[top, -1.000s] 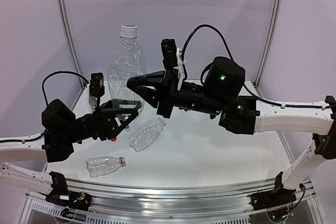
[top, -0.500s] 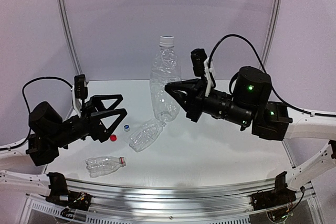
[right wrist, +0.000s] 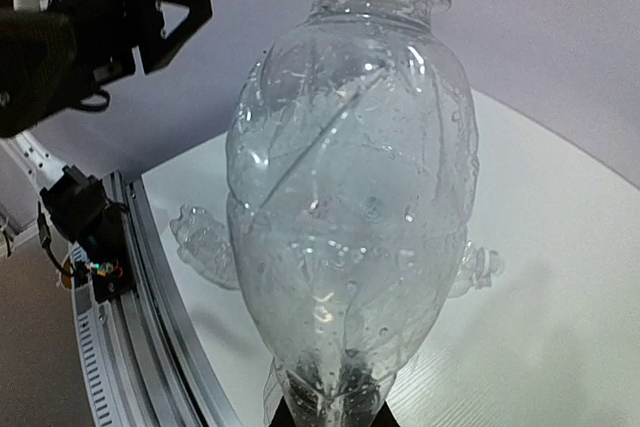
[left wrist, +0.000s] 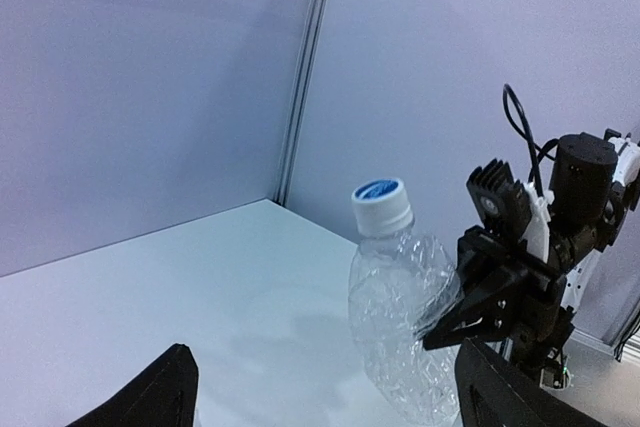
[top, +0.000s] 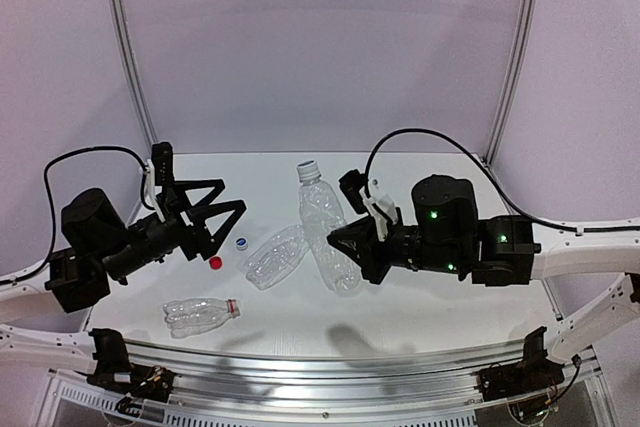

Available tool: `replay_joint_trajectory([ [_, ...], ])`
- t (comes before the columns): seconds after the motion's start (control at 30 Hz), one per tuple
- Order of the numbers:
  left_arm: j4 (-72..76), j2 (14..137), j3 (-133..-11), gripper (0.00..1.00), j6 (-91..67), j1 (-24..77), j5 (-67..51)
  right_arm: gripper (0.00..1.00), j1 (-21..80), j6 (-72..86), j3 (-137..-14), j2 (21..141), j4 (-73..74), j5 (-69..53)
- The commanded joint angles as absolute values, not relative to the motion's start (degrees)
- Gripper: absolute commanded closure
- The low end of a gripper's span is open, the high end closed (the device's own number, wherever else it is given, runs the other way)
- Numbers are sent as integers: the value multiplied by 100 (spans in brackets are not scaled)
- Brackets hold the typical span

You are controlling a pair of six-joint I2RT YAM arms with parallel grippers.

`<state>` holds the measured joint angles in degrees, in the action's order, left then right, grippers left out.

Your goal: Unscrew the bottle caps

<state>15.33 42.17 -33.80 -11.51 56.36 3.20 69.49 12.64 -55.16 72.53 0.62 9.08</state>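
Top: left gripper (top: 232, 197) jaws wide apart, empty, over loose red cap (top: 215, 263) and blue-marked cap (top: 241, 243) on table (top: 430, 307). Right gripper (top: 348, 255) clamped low on tilted bottle (top: 322, 212), white cap (top: 308, 168) screwed on.
Left wrist: blue print (left wrist: 377, 190) on white cap, unreadable.
Right wrist: clear bottle filled view; nothing legible.

Bare table (top: 450, 312) right, lying bottles (top: 272, 257) (two), tilted bottle (top: 325, 222) mid-table

No legible text, brand or number in any view. Blue print on the white cap (left wrist: 380, 209), at 12 o'clock of the large bottle (left wrist: 400, 332); too blurred to read.
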Motion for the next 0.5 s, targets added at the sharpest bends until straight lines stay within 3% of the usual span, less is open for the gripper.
replay_joint_trajectory([
  [0.0,1509,4328,-3452,14,-1036,5337,-356,100,6993,1485,-5478,7393,572,139],
  [0.17,1824,4565,-3493,16,-1346,4962,-1768,100,6994,1374,-5386,7251,568,-463],
  [0.47,2322,4977,-3679,31,-1772,4948,-2789,100,6988,1177,-5259,7296,303,-1166],
])
